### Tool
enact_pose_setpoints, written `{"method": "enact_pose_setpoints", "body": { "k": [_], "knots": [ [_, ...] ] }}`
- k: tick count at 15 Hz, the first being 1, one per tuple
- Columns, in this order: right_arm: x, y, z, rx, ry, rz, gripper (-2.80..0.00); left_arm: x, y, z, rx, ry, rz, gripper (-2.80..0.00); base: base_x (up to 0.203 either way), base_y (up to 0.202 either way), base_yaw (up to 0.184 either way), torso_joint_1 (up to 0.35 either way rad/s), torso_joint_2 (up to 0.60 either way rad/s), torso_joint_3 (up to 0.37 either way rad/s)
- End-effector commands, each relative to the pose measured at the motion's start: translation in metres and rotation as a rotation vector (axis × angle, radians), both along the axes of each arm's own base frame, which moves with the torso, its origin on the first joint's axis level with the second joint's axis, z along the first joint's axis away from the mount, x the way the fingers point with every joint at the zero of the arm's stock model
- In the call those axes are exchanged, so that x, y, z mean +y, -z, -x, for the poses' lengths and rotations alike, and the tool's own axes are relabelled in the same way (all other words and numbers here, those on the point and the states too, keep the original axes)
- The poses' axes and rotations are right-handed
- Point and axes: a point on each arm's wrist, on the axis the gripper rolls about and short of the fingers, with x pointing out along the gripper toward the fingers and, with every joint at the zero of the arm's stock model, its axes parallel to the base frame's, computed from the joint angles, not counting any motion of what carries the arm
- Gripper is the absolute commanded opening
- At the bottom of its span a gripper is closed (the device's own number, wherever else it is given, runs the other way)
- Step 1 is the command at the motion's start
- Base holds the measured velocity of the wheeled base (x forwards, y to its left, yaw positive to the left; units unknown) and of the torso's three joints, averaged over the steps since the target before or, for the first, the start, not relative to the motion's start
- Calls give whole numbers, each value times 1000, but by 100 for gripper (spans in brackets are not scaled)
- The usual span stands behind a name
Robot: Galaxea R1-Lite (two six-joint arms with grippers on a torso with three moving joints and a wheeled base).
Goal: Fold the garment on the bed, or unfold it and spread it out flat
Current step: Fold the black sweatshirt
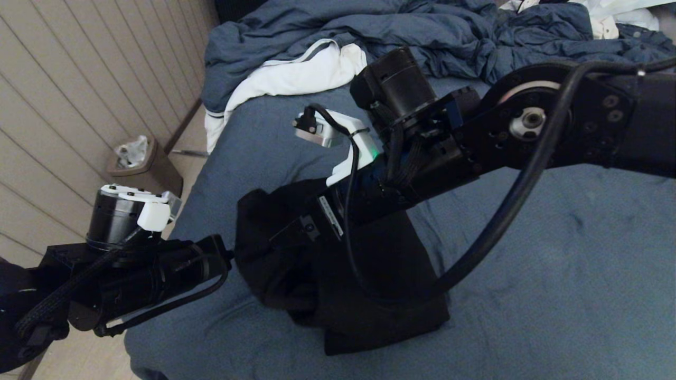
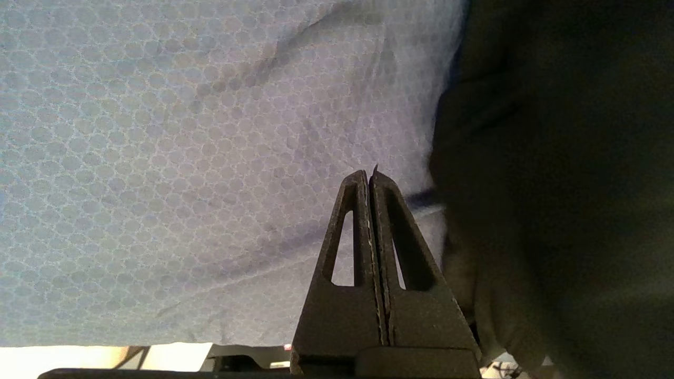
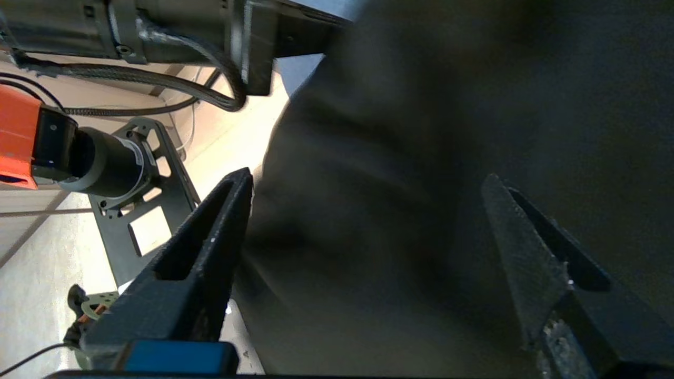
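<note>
The hoodie (image 1: pixel 369 274) lies bunched on the near left part of the bed (image 1: pixel 554 264). The right claw (image 3: pixel 368 210) hangs released over it. The left claw (image 2: pixel 371 179) is clenched, empty, just left of the hoodie.

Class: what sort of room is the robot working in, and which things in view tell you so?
Most likely a bedroom: a wide bed with a blue sheet, a rumpled duvet at its far end, and a small bin on the floor beside a panelled wall.

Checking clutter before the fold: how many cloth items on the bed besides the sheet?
3: black hoodie near the front edge, white cloth and blue duvet at the far end. More may be buried.
</note>
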Motion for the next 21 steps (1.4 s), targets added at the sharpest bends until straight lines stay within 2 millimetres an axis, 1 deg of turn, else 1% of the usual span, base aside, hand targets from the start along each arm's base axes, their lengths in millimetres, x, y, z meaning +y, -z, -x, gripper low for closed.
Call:
{"method": "enact_pose_setpoints", "body": {
  "k": [1, 4, 6, 7, 9, 13, 16, 17, 18, 19, 21],
  "knots": [
    [-3, -3, 1, -4, 1, -6, 0, 0, 0, 0, 2, -3, 3, -280, 0, 0, 0, 0, 0, 0],
    [-7, -8, 2, -14, 6, -16, 0, 0, 0, 0, 1, -3, 3, -280, 0, 0, 0, 0, 0, 0],
    [-13, -9, -3, -12, 31, -16, 0, 0, 0, 0, 1, -3, 3, -280, 0, 0, 0, 0, 0, 0],
    [-17, -8, -5, -2, 52, -15, -280, 0, 0, 0, 1, -3, 3, -280, 0, 0, 0, 0, 0, 0],
    [-24, -11, -7, -5, 81, -18, -280, 0, -1, 0, -3, -3, 4, -280, 0, 0, 0, 0, 0, 0],
    [-41, -26, -5, -11, 130, -57, -280, 1, -6, 1, -22, -8, 12, -280, 0, 0, 0, 0, 0, 0],
    [-57, -29, -3, 10, 176, -64, -280, 11, -16, 2, -61, -45, 25, -280, 0, 0, 0, 0, 0, 0],
    [-60, -26, -3, 21, 182, -56, -280, 19, -22, 1, -92, -81, 31, -280, 0, 0, 0, 0, 0, 0],
    [-65, -22, -3, 36, 194, -43, -280, 29, -34, 1, -146, -126, 43, -280, 0, 0, 0, 0, 0, 0],
    [-67, -15, -2, 57, 197, -25, -280, 39, -49, 2, -206, -165, 47, -280, 0, 0, 0, 0, 0, 0],
    [-68, 5, -1, 113, 200, 22, -280, 46, -85, 7, -311, -185, 61, -280, 0, 0, 0, 0, 0, 0]
  ]
}}
